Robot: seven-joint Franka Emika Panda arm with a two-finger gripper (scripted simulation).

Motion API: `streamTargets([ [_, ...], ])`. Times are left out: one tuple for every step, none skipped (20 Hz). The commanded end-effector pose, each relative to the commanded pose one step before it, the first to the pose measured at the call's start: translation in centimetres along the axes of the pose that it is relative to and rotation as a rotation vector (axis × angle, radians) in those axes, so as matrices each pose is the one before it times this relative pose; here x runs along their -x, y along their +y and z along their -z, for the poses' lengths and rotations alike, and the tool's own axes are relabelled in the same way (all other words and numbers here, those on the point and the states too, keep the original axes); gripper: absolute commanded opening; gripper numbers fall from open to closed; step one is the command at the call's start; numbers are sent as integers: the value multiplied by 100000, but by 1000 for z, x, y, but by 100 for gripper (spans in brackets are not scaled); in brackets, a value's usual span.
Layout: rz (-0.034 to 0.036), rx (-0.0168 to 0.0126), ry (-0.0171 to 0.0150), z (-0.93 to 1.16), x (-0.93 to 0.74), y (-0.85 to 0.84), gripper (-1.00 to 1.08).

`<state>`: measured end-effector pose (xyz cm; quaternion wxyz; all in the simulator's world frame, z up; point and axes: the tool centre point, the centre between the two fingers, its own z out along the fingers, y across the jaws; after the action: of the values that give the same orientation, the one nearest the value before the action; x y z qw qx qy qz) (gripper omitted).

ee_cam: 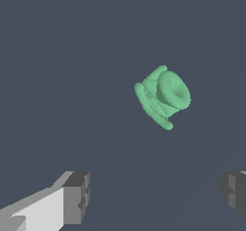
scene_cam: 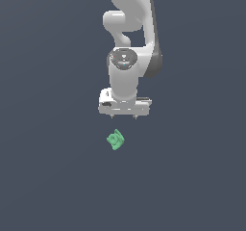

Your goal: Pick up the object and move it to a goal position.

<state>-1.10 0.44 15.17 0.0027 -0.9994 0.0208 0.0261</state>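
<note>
The claw [scene_cam: 124, 114] hangs wide and empty above the desk [scene_cam: 48, 177]; the object [scene_cam: 116, 139] lies apart from it, mid-desk. Best centre over the object first, then descend straight, closing across its narrow sides.

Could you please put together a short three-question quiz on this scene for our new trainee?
1. True or false: the tool already grips the green piece.
2. Multiple choice: in the wrist view, where is the green piece relative to the two fingers? A) clamped between them B) apart from them, untouched C) resting on top of one
3. Fill in: the tool's jaws stand ____.

Key
1. False; the piece lies apart from the tool, nothing between the fingers.
2. B
3. open, with a wide gap between them.
</note>
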Motion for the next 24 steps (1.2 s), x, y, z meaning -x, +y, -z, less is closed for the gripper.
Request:
streamTargets([
  [0,0,0,0,0,1,100],
  [0,0,0,0,0,0,100],
  [0,0,0,0,0,0,100],
  [0,0,0,0,0,0,100],
  [0,0,0,0,0,0,100],
  [0,0,0,0,0,0,100],
  [0,0,0,0,0,0,100],
  [0,0,0,0,0,0,100],
  [0,0,0,0,0,0,100],
  [0,0,0,0,0,0,100],
  [0,0,0,0,0,0,100],
  [0,0,0,-4,-22,43,100],
  [-7,102,116,56,-43,111,100],
  [-18,129,145,67,-77,189,100],
  [-41,177,196,93,-105,261,100],
  [-84,231,252,124,-127,329,100],
  [-155,266,286,147,-143,385,100],
  [-217,243,256,140,-123,352,100],
  [-270,202,209,125,-95,292,100],
  [-314,155,159,107,-64,225,100],
  [-310,95,97,78,-33,143,100],
  [-261,42,42,48,-7,64,100],
  [-169,0,-1,17,10,8,100],
  [0,0,0,2,16,-30,100],
])
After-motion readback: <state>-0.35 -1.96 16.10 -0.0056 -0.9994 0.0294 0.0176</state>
